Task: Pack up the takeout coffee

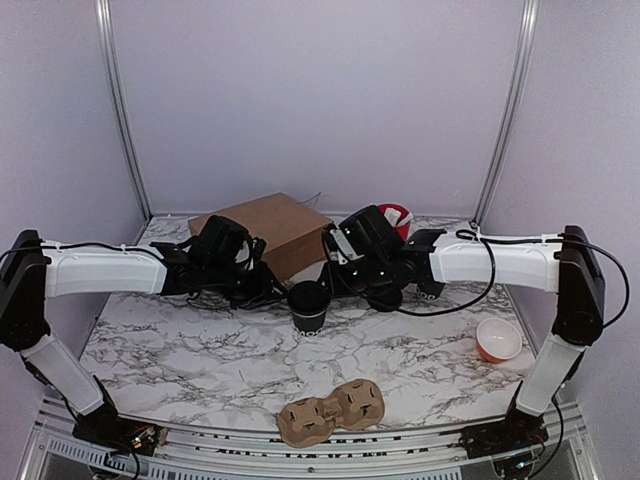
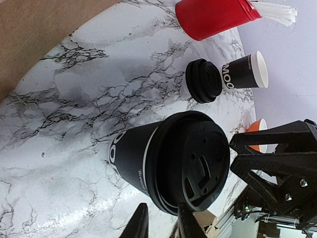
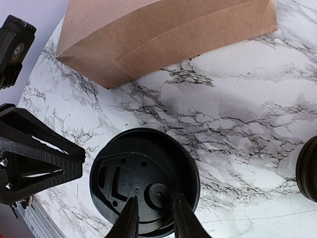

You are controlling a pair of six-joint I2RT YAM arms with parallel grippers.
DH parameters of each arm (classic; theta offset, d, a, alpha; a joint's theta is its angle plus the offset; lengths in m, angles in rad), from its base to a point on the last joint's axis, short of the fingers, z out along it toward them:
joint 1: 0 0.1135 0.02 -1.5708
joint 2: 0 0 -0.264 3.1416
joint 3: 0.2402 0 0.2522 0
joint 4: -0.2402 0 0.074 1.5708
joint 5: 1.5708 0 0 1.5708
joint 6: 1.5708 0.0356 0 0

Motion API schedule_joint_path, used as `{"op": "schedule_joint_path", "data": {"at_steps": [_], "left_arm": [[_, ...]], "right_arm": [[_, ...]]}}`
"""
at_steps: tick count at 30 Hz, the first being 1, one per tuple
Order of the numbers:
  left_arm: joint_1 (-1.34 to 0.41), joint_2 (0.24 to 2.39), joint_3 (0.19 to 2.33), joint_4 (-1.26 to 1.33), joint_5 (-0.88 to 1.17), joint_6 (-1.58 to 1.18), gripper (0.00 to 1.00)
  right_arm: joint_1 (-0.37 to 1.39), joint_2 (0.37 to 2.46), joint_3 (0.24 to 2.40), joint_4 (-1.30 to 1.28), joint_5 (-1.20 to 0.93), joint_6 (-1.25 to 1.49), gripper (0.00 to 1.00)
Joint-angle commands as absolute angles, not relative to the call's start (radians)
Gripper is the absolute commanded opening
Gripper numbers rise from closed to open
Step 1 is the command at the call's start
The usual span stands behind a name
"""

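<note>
While the 2 arms reached in from either side, 1 takeout coffee (image 1: 309,307), a small black paper cup with white lettering low on its side and a round black plastic lid pressed on top, stood upright near the middle of the white, grey-veined marble-patterned table (image 1: 200,350), just in front of 1 brown paper bag (image 1: 270,232). The left gripper (image 2: 162,208) hung at the coffee's left side with its 2 thin black fingers (image 2: 141,225) only narrowly apart and their tips at the edge of the lid; I could not tell whether they pinched the rim or merely sat beside it. The right gripper (image 3: 154,198) was poised at the right edge of the lid, its 2 fingers (image 3: 181,220) likewise a little apart, and the views did not show whether they pressed or gripped anything. The 2 grippers faced each other closely across the cup. In the left wrist view, 1 loose black plastic lid (image 2: 203,81) lay on the marble just beside 1 twin black paper cup (image 2: 242,72) with a bare white rim, so there were 2 black cups and 2 black lids in all. Beyond them was 1 red cylindrical tub (image 2: 213,17) holding white sachets (image 2: 277,12). Well apart on the right stood 1 small orange cup (image 1: 498,340), white inside, and 1 brown cardboard cup carrier (image 1: 332,410) with 2 round lobes lay at the table's near edge.
</note>
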State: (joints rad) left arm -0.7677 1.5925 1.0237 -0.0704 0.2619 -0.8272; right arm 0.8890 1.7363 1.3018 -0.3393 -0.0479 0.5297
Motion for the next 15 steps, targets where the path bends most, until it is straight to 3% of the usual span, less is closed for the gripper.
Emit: {"op": "schedule_joint_path", "data": {"at_steps": [1,15], "left_arm": [[-0.774,1.611,1.014,-0.044,0.27,-0.833,0.2],[-0.79,1.658,1.021,-0.034,0.284,-0.816,0.17]], "right_arm": [[0.887,1.761,1.35,-0.373,-0.053,0.505,0.24],[0.888,1.77,1.345,-0.382,-0.052,0.502,0.23]]}}
